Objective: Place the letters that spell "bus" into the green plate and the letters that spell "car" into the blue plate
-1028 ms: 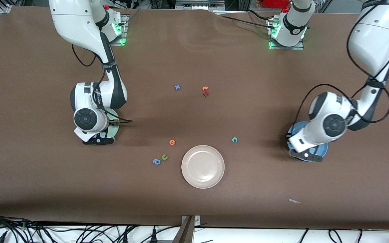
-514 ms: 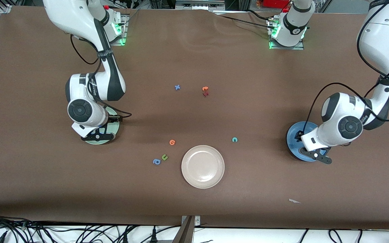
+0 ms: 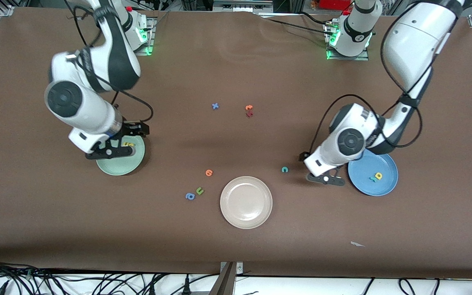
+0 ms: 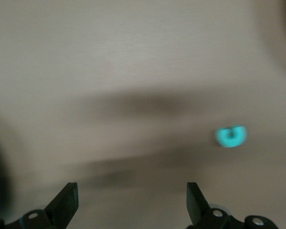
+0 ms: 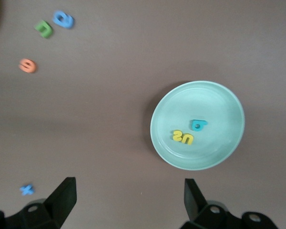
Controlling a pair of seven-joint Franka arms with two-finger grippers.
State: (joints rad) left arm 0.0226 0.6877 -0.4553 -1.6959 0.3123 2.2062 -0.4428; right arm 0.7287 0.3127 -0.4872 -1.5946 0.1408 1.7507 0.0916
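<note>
The green plate [image 3: 118, 166] [image 5: 214, 102] lies toward the right arm's end and holds a teal "b" [image 5: 198, 125] beside a yellow "u" and "s" [image 5: 183, 137] [image 3: 128, 144]. My right gripper [image 3: 109, 152] [image 5: 128, 200] hangs open and empty over the plate's edge. The blue plate [image 3: 383, 186] toward the left arm's end holds a yellow "a" [image 3: 378, 175] and a teal "r" [image 3: 372, 179]. A teal "c" [image 3: 284, 169] [image 4: 230, 136] lies on the table. Between it and the blue plate, my left gripper [image 3: 326, 179] [image 4: 132, 200] is open and empty.
A cream-white plate [image 3: 246, 202] sits nearest the front camera, mid-table. An orange letter [image 3: 209, 172], an olive "u" [image 3: 199, 190] and a blue "a" [image 3: 189, 196] lie beside it. Farther off lie a blue "x" [image 3: 215, 106] and orange and dark red letters [image 3: 249, 111].
Both grippers opened and left their plates. The right one rose off the green plate. The left one swung from over the blue plate toward the teal "c", uncovering the letters in it.
</note>
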